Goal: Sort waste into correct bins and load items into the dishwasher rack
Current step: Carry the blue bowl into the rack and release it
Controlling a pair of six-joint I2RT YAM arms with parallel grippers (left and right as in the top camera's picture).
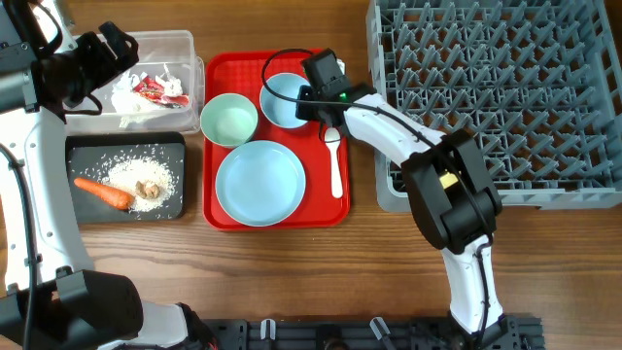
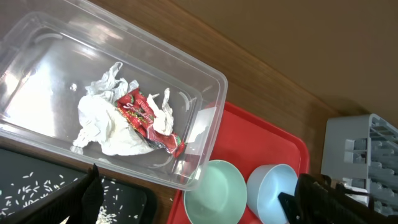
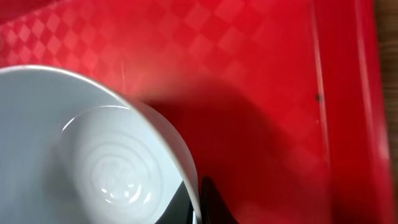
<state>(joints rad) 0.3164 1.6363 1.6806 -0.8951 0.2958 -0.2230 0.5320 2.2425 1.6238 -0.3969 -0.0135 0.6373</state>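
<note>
My right pincer (image 1: 309, 94) is clamped on the rim of the blue bowl (image 1: 279, 102) on the tray (image 1: 219, 209). The plate (image 1: 259, 182), green bowl (image 1: 229, 119) and spoon (image 1: 336, 165) wait, and the rack (image 1: 505, 87) looks bare. Left wrist: my left pincer (image 2: 196, 190) gapes over the tub (image 2: 208, 93), with tissue (image 2: 102, 121) and wrapper (image 2: 140, 115) inside. Right wrist: a finger (image 3: 211, 208) pinches the rim.

Crumpled tissue (image 2: 102, 121) and a red wrapper (image 2: 146, 121) lie in the clear tub (image 2: 43, 43). A carrot (image 1: 103, 193), rice grains (image 1: 160, 173) and brown scraps (image 1: 148, 189) lie on the black tray (image 1: 83, 148). The green bowl (image 1: 229, 119), light blue bowl (image 1: 282, 100), plate (image 1: 259, 182) and spoon (image 1: 335, 160) sit upright on the red tray (image 1: 233, 70), left of the grey rack (image 1: 505, 87).
</note>
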